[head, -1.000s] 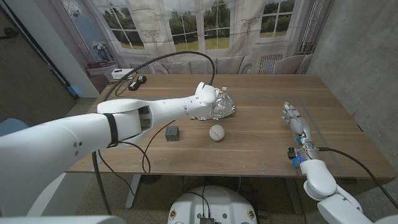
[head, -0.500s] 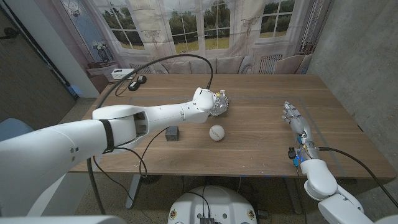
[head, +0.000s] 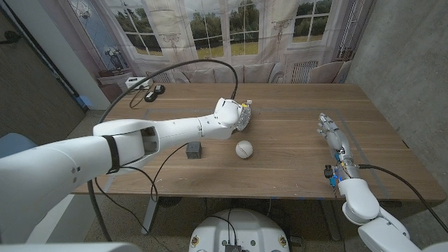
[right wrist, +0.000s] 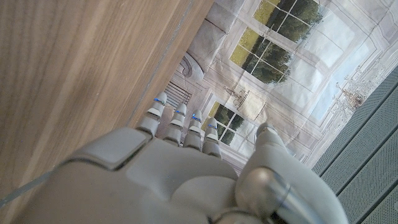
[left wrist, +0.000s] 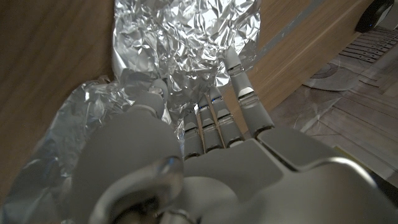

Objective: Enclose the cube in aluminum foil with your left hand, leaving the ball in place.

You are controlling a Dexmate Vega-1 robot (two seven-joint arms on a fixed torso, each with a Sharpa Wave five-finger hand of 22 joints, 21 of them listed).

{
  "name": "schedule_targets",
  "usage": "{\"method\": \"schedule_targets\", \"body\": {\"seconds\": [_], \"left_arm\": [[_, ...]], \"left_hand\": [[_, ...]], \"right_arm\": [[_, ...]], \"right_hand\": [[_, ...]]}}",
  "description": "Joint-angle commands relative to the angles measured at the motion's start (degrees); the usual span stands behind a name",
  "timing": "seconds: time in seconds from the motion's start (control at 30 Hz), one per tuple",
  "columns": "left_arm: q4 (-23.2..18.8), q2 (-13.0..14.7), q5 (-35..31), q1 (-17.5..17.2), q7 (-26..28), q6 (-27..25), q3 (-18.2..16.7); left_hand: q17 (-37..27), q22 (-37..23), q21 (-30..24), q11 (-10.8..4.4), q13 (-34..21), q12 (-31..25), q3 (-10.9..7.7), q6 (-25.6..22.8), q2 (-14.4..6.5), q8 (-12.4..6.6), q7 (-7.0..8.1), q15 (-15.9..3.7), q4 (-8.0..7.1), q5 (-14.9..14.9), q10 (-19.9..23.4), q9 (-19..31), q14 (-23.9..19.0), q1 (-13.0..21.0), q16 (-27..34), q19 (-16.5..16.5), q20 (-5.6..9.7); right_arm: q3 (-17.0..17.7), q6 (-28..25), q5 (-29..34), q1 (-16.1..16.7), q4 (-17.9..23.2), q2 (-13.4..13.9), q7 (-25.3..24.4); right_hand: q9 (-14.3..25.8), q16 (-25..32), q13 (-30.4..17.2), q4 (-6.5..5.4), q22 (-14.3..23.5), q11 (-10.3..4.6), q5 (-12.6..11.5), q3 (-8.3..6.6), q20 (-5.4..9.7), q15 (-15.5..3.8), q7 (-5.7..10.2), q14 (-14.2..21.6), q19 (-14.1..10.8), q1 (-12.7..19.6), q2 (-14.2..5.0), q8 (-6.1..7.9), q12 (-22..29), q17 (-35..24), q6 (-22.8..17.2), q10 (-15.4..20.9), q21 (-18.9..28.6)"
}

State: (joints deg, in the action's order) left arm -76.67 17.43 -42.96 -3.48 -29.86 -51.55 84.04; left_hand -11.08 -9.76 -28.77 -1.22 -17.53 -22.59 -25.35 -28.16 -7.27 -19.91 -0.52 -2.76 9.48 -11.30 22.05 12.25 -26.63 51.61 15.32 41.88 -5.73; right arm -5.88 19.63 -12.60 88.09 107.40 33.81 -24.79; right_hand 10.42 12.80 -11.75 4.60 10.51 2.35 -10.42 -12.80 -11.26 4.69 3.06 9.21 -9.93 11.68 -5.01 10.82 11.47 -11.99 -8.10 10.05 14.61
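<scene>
On the bench (head: pixel 294 133) I had the left robot hand (head: pixel 236 115) out past the middle, toward the far edge, with its fingers (left wrist: pixel 239 93) pressed into the crumpled foil (left wrist: pixel 186 37). In the wrist view the sheet bunched up under the palm and thumb and spread out beyond the fingertips, so I judged the hand was gripping the foil, gathering it rather than lying loose on it. From the head view only a scrap of foil (head: pixel 244 119) showed past the hand.

The right robot hand (head: pixel 333 136) stood on its edge near the bench's right edge, fingers out straight and together and holding nothing.

The ball (head: pixel 243 148) sat near the middle of the bench, just nearside of the left hand and apart from it. As far as I could see it was untouched, so that half of the job stood fine.

The cube (head: pixel 194 149) was the trouble: it sat bare on the wood, beside the ball on the side toward the left edge, well apart from the foil. Nothing was wrapped around it. So I judged the task barely begun: I had the foil in hand, but I had yet to bring it over the cube, drape it and press it closed all round without knocking the ball.
</scene>
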Motion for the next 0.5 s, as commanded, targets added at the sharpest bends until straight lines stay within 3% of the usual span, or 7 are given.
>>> {"method": "schedule_targets", "body": {"seconds": [0.03,0.5], "left_arm": [[-9.97,4.76,-4.32,0.91,-5.17,-3.61,-0.42],[-24.28,11.64,-10.59,-0.30,-15.01,-5.75,-1.95]], "left_hand": [[-0.15,-0.15,0.05,0.11,-0.28,-0.18,-0.41,-0.88,0.25,-0.42,0.32,-1.94,-0.27,0.10,0.57,0.24,-0.64,0.00,0.12,0.44,0.11],[-0.24,-0.17,0.42,0.10,-0.49,-0.11,-0.60,-0.99,0.20,-0.25,0.12,-1.88,-0.53,0.08,0.71,0.36,-0.74,-0.31,-0.07,0.28,0.04]], "right_arm": [[-0.01,0.05,0.55,-0.21,0.62,0.08,0.08],[0.63,-1.12,1.84,1.00,3.17,-0.10,-0.85]], "right_hand": [[0.14,0.27,-0.01,-0.28,0.19,0.01,-0.35,0.03,-0.05,0.02,0.12,0.51,-0.45,-0.37,0.00,0.29,0.46,-0.12,-0.56,0.57,-0.18],[0.14,0.16,-0.01,-0.24,0.20,0.02,-0.36,0.01,0.02,-0.09,0.11,0.45,-0.51,-0.42,0.05,0.31,0.40,-0.08,-0.67,0.53,-0.29]]}}
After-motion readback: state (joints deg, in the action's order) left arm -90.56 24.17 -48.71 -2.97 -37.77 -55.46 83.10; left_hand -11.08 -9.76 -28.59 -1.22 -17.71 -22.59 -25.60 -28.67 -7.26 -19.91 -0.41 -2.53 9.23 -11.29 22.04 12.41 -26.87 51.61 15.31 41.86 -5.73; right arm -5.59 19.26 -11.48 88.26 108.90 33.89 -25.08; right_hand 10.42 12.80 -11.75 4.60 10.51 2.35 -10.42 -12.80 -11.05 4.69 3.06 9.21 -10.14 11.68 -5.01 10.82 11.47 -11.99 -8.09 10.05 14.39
